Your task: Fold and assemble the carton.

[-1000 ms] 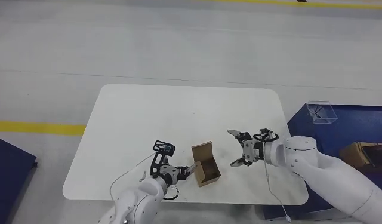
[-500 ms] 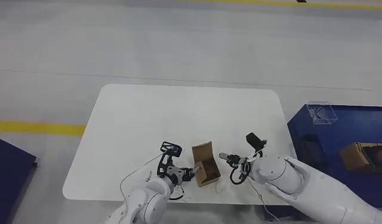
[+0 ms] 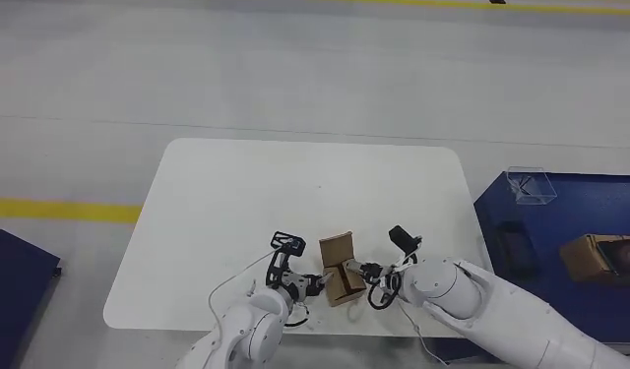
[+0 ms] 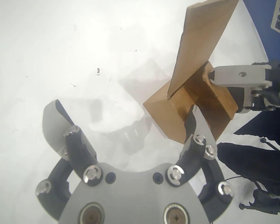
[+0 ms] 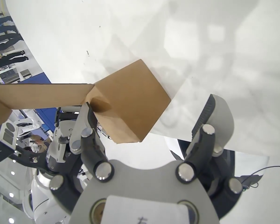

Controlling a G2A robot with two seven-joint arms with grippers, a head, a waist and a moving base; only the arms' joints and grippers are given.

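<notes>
the carton (image 3: 340,269) sits near the tabletop's (image 3: 246,202) front edge, flap (image 4: 205,29) up, between the 2 claws. the left claw (image 4: 123,108) is wide open, 1 finger at the carton's open top. the right claw (image 5: 149,102) is wide open too, 1 finger touching the opposite rim.

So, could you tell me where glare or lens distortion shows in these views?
Left wrist view: the table is washed out by glare, with the carton casting a faint shadow. Right wrist view: the table's edge bows from wide-angle distortion.
</notes>
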